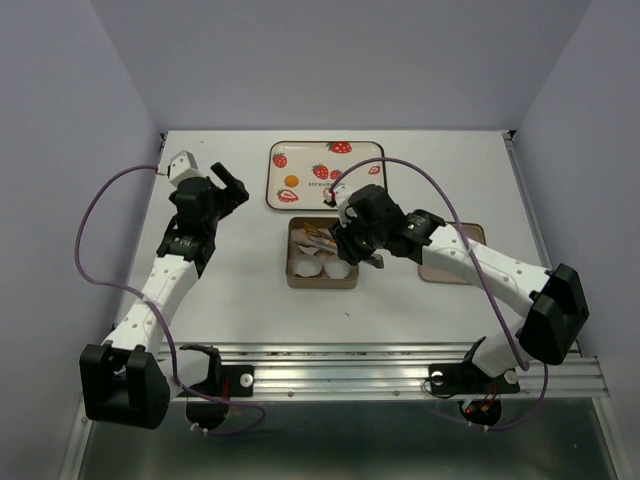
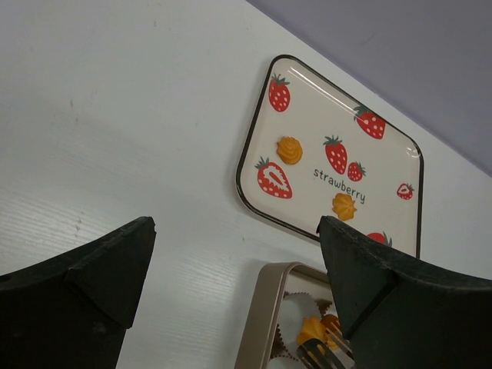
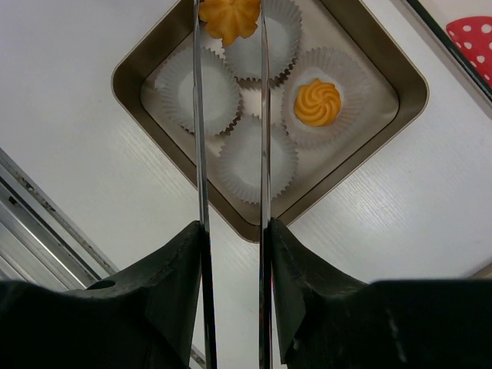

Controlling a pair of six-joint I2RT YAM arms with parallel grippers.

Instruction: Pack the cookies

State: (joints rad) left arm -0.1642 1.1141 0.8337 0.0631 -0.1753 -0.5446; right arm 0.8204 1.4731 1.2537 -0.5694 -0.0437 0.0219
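The right hand (image 3: 231, 231) is clenched on a pair of metal tongs (image 3: 198, 154), whose two thin blades run away from it toward 12 o'clock in its wrist view. Between the blade tips sits one cookie (image 3: 229, 17), pinched over the brown tin (image 3: 131, 73). The tin lies on the white counter (image 3: 69, 115) and holds four white paper cups (image 3: 257, 157) set close together. From this view the tin looks like a diamond. The held cookie hangs above the cup at 12 o'clock, and whether it touches the paper cannot be told. A second cookie (image 3: 317, 101) lies in the cup at 3 o'clock. The cups at 6 and 9 o'clock hold nothing.

From above, the strawberry plate (image 1: 372, 150) lies at 12 o'clock of the tin, just beyond it. Two more cookies rest on it, apart from each other: one cookie (image 2: 290, 150) and another cookie (image 2: 344, 206).

The left hand (image 2: 234, 231) is released, jaws spread wide, grasping nothing. It hovers over bare counter at 9 o'clock of the plate.
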